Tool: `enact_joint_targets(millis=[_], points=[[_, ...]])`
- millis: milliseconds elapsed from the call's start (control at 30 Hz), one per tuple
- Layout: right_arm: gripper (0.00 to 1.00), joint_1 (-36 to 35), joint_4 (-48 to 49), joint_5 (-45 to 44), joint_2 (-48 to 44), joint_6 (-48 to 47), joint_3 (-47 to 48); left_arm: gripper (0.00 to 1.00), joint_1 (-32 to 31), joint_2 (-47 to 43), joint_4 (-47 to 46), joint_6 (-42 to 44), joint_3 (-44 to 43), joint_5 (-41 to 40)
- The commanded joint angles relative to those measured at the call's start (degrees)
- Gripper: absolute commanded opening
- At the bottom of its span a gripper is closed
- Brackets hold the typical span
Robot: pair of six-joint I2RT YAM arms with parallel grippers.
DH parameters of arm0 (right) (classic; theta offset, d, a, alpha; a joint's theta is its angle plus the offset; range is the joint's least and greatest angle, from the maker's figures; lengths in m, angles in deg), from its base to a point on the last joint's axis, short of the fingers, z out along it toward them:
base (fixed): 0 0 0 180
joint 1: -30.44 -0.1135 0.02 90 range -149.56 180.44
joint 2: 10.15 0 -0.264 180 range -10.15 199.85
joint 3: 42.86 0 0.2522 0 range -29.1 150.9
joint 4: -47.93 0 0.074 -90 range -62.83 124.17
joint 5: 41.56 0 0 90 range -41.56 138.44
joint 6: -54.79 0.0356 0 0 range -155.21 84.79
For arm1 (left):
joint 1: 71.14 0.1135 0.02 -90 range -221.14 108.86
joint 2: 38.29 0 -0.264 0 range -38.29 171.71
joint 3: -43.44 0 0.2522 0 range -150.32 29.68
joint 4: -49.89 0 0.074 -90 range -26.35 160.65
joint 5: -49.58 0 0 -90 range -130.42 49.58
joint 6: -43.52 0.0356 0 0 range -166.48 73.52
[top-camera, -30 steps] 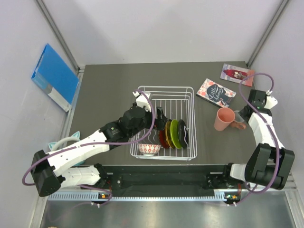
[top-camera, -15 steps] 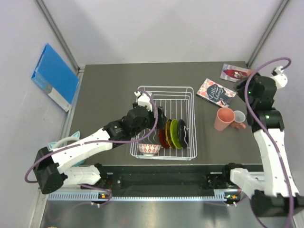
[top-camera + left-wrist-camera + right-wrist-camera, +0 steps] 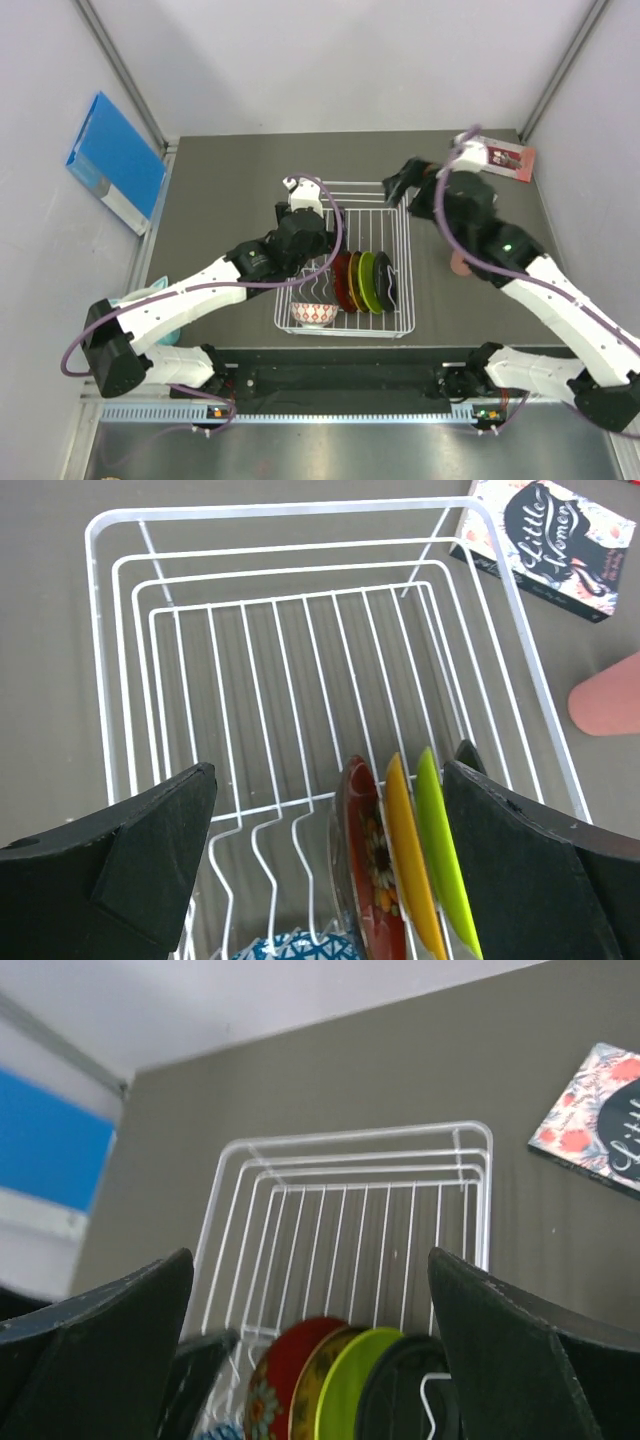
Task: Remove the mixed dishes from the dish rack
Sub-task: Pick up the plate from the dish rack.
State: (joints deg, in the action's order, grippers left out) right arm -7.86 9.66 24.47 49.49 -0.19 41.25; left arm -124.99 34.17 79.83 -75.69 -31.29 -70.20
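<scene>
Four coloured plates [image 3: 362,282] stand in white rack [image 3: 345,184]; left claw [image 3: 328,790], right claw [image 3: 310,1265] agape.

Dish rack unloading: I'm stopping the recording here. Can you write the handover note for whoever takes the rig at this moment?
Left gripper: open, empty, above the dish rack, over the plates.
Right gripper: open, empty, above the rack's far right corner.
In the rack: red plate, amber plate, lime-green plate and black plate, upright side by side; patterned bowl at the near end.
Done: pink cup is on the table right of the rack. The mugs are not fully visible in any view.
Left: four plates and the bowl.
</scene>
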Motion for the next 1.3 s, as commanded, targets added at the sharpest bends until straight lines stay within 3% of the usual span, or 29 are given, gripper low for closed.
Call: enact_joint_targets(millis=[0, 133, 167, 200, 300, 400, 500, 567, 600, 767, 933, 1033, 1167, 1267], points=[[1.00, -13.63, 2.90, -24.32, 2.22, -10.05, 1.46, 0.99, 0.67, -2.50, -0.72, 1.44, -0.91, -2.04], [1.00, -15.21, 4.53, -30.24, 2.42, -13.64, -1.33, 0.99, 0.85, -1.46, 1.39, 2.49, -2.31, -3.27], [1.00, -17.66, 15.96, -32.26, 0.94, -17.06, -7.44, 0.99, 0.76, -1.45, 1.48, 2.84, -2.31, -3.70], [1.00, -18.46, 21.38, -34.20, -2.39, -23.80, -10.64, 0.99, 0.85, -1.71, 1.39, 2.50, -2.22, -4.66], [1.00, -19.09, 30.99, -32.73, -5.23, -30.87, -16.46, 0.99, 0.93, -5.39, -4.91, 2.41, 1.98, -4.85], [1.00, -19.09, 24.73, -34.73, -2.53, -30.99, -13.23, 0.99, 1.11, -7.08, -4.68, 1.88, 3.05, -5.90], [1.00, -18.39, 16.19, -37.81, 0.30, -19.44, -8.83, 0.99, 1.37, -4.54, 1.38, 2.31, -2.46, -6.17], [1.00, -16.21, 18.08, -30.31, -1.52, -18.93, -10.04, 0.99, 1.55, -1.29, 6.46, 1.98, -5.02, -5.55], [0.98, -15.14, 20.10, -22.17, -2.50, -19.46, -11.36, 0.99, 1.72, -0.32, 8.23, 1.01, -7.04, -5.90], [1.00, -12.41, 29.35, -15.95, -6.29, -18.32, -17.61, 0.99, 3.65, 0.66, 7.29, 0.30, -6.45, 2.69], [1.00, -12.58, 9.35, -17.78, 3.97, -21.92, -4.62, 0.99, 4.01, 1.00, 7.36, 2.49, -5.64, 3.94], [1.00, -12.94, 9.22, -17.61, 3.74, -21.67, -5.56, 0.99, 3.92, 4.60, 12.98, 3.81, -8.98, 2.80], [0.99, -12.94, 10.80, -16.99, 1.36, -20.00, -8.64, 0.90, 3.84, 6.72, 18.35, 3.28, -10.57, 2.71], [0.96, -13.02, 9.84, -16.73, 1.27, -19.73, -9.52, 0.74, 3.75, 5.50, 18.36, 2.32, -8.65, 3.67]])
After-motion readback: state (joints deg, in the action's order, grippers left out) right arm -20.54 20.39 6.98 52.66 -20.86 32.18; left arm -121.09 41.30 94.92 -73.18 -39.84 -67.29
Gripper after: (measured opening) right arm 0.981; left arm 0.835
